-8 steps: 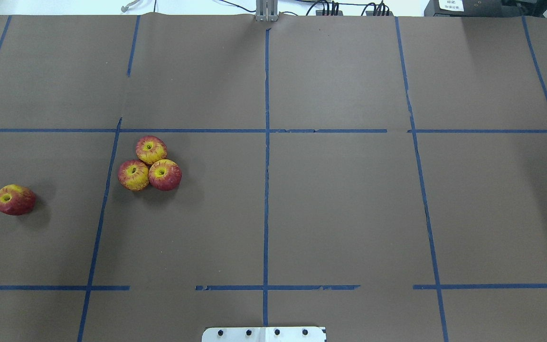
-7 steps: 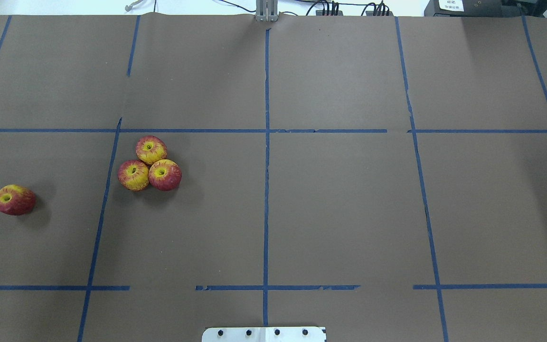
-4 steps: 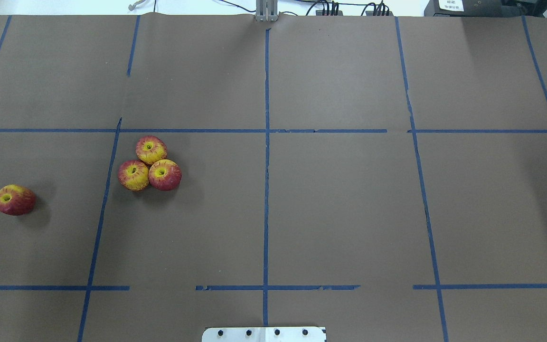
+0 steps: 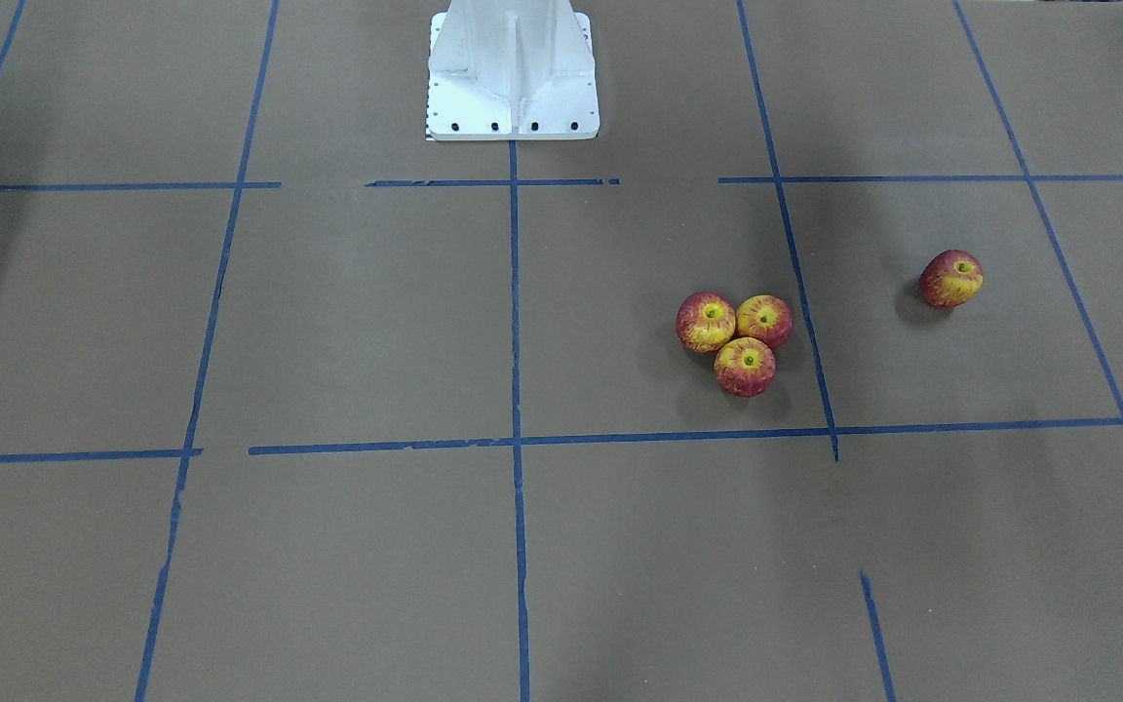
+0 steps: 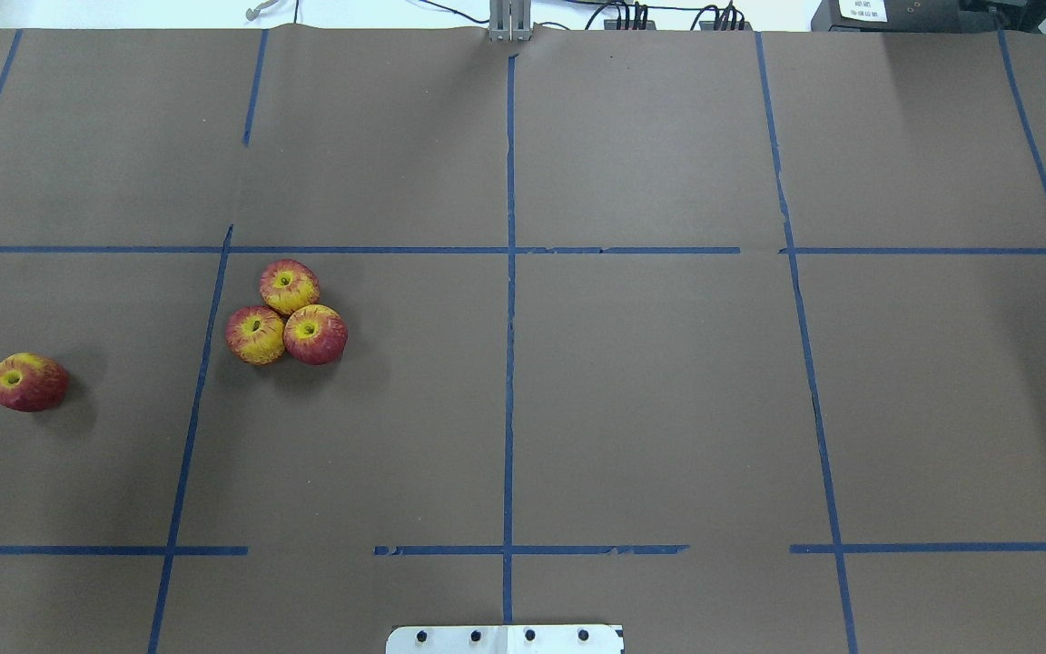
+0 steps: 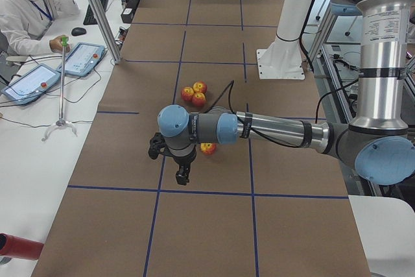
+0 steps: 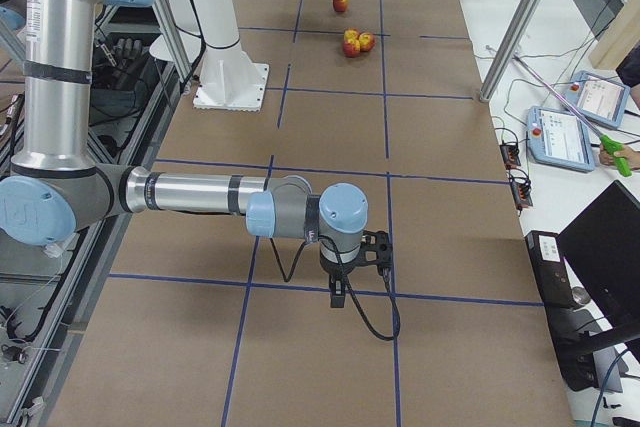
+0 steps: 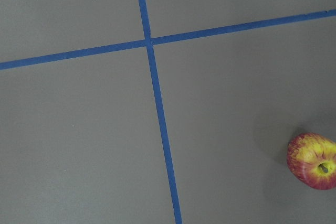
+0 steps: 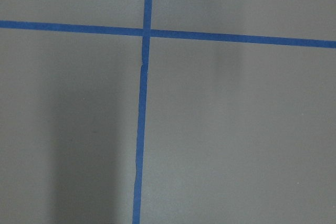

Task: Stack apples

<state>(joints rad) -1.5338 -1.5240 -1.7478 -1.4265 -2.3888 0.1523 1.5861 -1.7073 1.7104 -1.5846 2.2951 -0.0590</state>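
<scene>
Brown-papered worktop (image 5: 668, 409), blue grid (image 5: 509, 363): three apples (image 5: 287, 309) touching, left half; fourth apple (image 5: 28, 382) alone near left edge, left gripper (image 6: 183, 174) beside it; right gripper (image 7: 338, 292) toward right edge; both jaw states untellable; best seat fourth gently into trio's central hollow.

Robotics laboratory, as I view it from my remote station: a table (image 5: 668, 409) papered in brown and gridded with blue tape (image 5: 509, 363), a white robot pedestal (image 4: 513, 68) bolted to it, aluminium frame posts (image 6: 97, 11), trailing cables (image 5: 632, 14), and a side bench where an operator (image 6: 26, 11) sits beside teach pendants (image 6: 81, 58).
</scene>
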